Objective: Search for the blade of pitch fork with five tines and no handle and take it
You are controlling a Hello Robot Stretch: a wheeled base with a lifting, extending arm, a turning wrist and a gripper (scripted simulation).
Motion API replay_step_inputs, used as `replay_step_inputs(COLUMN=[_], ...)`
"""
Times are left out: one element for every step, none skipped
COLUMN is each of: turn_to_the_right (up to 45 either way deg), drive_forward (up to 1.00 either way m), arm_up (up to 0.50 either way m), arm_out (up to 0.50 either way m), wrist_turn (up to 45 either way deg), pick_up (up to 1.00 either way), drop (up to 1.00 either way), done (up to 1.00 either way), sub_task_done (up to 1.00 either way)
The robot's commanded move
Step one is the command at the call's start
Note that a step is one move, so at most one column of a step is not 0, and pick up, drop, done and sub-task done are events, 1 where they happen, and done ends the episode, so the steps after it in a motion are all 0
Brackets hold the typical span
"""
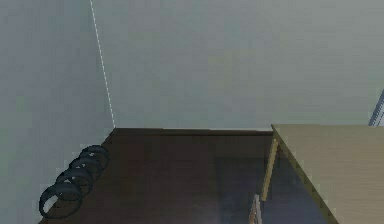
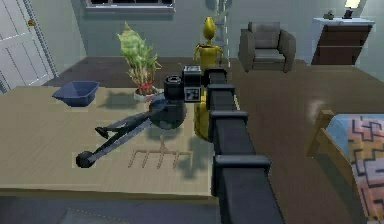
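- The wooden table (image 2: 40, 150) fills the lower left of the arm side view. A light table corner (image 1: 335, 160) with one leg sits at the lower right of the forward view, on dark floor below pale walls.
- The arm (image 2: 235, 150), a dark square bar, rises from the bottom edge just right of the middle, along the table's right end.
- A bed with a patterned quilt (image 2: 362, 150) lies at the lower right edge.
- A white door (image 2: 20, 45) stands at the upper left, a grey armchair (image 2: 267, 45) at the upper right, and a dark cabinet (image 2: 342, 42) farther right.
- A leafy potted plant (image 2: 140, 62) stands at the table's far edge, above the gripper.
- A yellow vase-like thing (image 2: 208, 40) rises behind the arm's far end.
- The gripper (image 2: 95, 152) reaches down-left from its dark body, low over the tabletop. I cannot tell how its fingers are set or whether it holds anything.
- A row of dark rings (image 1: 70, 185) lies on the floor at the forward view's lower left.
- A blue bowl (image 2: 77, 93) rests on the table's upper left.
- The pitch fork blade (image 2: 157, 158), pale tines with no handle, lies flat on the table in the lower middle, just right of the fingertips and left of the arm.
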Motion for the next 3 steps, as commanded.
replay_step_inputs(turn_to_the_right=[0.0, 0.0, 0.0], drive_forward=[0.0, 0.0, 0.0], arm_up=[0.0, 0.0, 0.0], arm_out=[0.0, 0.0, 0.0], wrist_turn=[45.0, 45.0, 6.0], pick_up=[0.0, 0.0, 0.0], drop=[0.0, 0.0, 0.0], done=[0.0, 0.0, 0.0], sub_task_done=[0.0, 0.0, 0.0])
